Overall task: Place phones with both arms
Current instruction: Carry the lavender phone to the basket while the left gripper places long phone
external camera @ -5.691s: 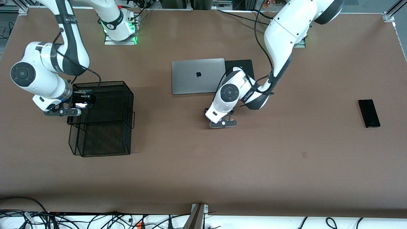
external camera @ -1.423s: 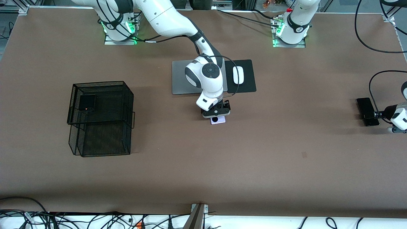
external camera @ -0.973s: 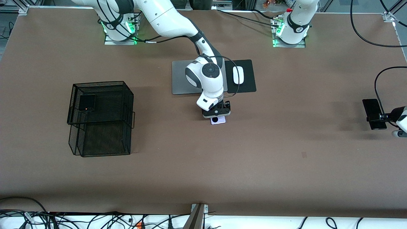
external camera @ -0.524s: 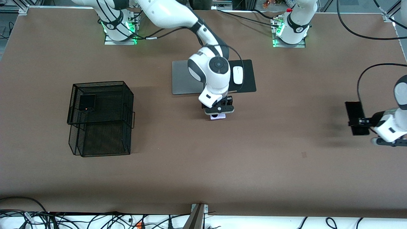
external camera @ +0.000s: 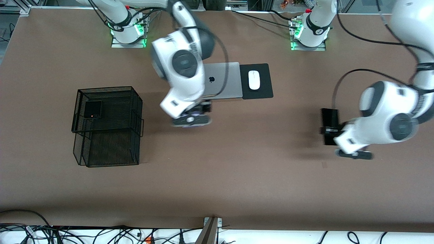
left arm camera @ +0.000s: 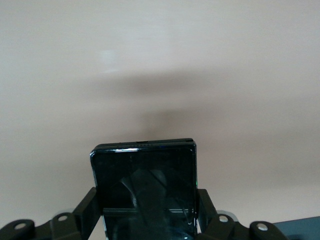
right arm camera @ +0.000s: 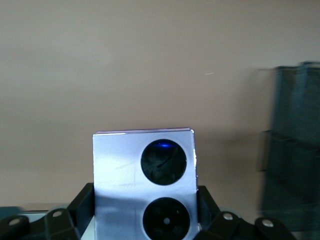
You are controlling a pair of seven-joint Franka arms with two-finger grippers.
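My right gripper [external camera: 191, 119] is shut on the lilac-white phone [right arm camera: 144, 175] with two black circles and holds it in the air over the table between the grey laptop [external camera: 222, 79] and the black mesh basket [external camera: 108, 125]. My left gripper [external camera: 334, 130] is shut on the long slim black phone [external camera: 329, 125], lifted over the table toward the left arm's end; it also shows in the left wrist view [left arm camera: 144, 185]. The small squarish black phone [external camera: 92, 109] lies on the basket's upper tier.
A white mouse [external camera: 253, 80] sits on a black pad [external camera: 264, 91] beside the laptop. The mesh basket also shows at the edge of the right wrist view [right arm camera: 295, 150]. Cables lie along the table's front edge.
The right arm has lifted the lilac-white phone off the table and carried it toward the basket. The left arm has carried the long black phone toward the table's middle.
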